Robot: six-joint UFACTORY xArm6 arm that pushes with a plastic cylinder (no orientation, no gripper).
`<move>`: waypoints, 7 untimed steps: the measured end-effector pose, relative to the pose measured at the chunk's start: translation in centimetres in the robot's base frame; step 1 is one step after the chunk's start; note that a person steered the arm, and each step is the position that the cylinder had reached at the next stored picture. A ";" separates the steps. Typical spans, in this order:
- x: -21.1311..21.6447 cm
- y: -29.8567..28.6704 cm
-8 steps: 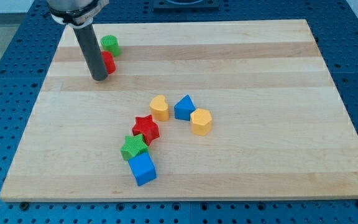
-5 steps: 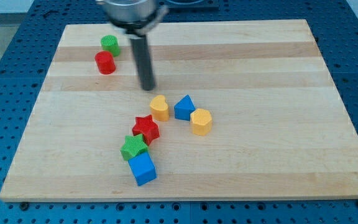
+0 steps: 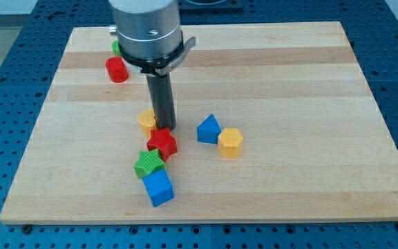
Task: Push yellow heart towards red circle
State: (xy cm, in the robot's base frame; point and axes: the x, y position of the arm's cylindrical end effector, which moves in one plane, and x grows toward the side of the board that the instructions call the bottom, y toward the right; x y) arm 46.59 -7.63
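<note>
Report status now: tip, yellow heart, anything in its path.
My tip down, at yellow heart's right side. Red circle up-left of heart, apart. Nothing visible between them; red star just below tip.

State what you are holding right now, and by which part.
Nothing is held: I have no pincer. My tip stands against the yellow heart, on its right in the view, just above the red star.
</note>
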 end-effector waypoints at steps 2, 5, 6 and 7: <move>2.3 -3.8; 1.0 -7.8; 0.5 -7.5; 1.0 -4.2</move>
State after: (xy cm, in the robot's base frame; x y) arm 47.59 -11.81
